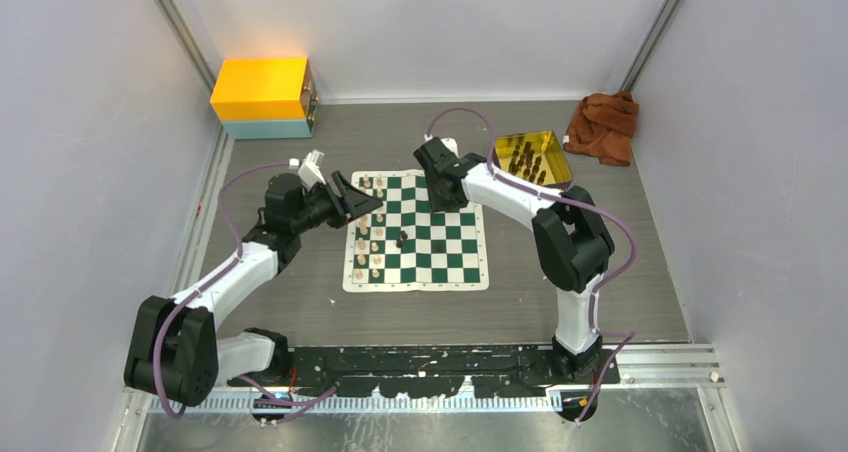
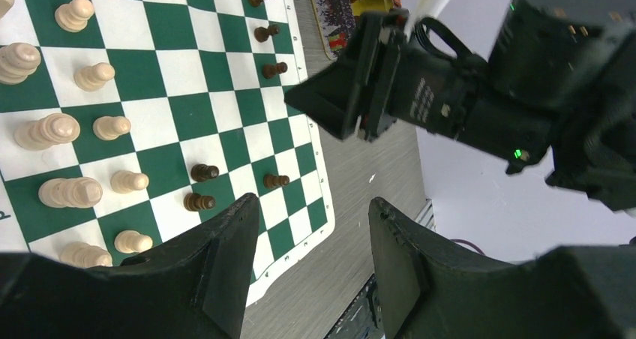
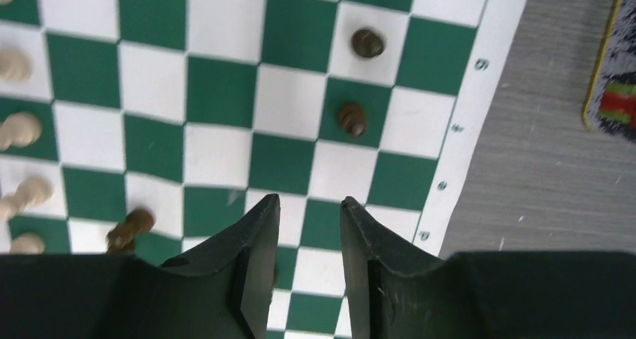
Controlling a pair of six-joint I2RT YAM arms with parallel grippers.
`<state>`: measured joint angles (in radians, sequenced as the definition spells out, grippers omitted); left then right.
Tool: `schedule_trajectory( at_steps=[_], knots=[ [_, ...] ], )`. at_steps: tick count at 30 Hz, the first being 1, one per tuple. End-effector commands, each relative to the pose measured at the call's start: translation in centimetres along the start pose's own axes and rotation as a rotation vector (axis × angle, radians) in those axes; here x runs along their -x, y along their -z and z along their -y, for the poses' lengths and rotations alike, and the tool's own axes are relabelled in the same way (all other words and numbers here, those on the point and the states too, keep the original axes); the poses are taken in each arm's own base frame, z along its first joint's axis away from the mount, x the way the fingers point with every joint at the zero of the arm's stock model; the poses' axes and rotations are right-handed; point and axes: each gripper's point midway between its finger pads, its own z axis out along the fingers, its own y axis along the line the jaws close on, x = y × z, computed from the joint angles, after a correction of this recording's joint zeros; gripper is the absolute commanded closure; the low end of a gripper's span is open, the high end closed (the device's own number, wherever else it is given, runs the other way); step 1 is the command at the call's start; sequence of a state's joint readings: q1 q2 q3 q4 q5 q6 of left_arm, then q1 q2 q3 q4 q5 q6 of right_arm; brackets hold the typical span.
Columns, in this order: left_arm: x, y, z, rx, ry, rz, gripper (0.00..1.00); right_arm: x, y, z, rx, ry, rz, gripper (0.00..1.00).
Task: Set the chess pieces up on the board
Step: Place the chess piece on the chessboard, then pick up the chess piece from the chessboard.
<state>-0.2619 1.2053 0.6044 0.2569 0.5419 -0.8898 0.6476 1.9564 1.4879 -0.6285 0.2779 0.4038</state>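
One board, one gold tray, one cloth, one yellow box. On the board, six dark pieces and at least ten cream pieces show.

Yellow box on pale blue base, back-left | rust-brown cloth crumpled back-right | gold tray just beside it | grey desk

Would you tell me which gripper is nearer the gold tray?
Right. The right gripper is over the board's right side, left of the tray; the left gripper sits farther left, at the board's edge.
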Motion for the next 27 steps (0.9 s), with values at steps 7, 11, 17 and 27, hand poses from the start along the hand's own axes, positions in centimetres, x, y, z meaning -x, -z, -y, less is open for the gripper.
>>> schedule_trajectory(
  at_steps=[7, 11, 17, 27],
  knots=[
    [0.6, 1.1, 1.9, -0.052, -0.041, 0.040, 0.43, -3.6, 4.3, -2.8, 0.046, 0.020, 0.061, 0.59],
    [0.5, 1.2, 2.0, -0.053, -0.043, 0.040, 0.43, -5.2, 4.3, -3.2, 0.044, 0.036, 0.052, 0.59],
    [0.4, 1.3, 1.9, -0.053, -0.042, 0.038, 0.43, -6.1, 3.8, -3.6, 0.053, 0.037, 0.043, 0.59],
    [0.3, 1.2, 1.7, -0.048, -0.042, 0.034, 0.43, -6.3, 2.9, -4.4, 0.066, 0.044, 0.029, 0.64]
  ],
)
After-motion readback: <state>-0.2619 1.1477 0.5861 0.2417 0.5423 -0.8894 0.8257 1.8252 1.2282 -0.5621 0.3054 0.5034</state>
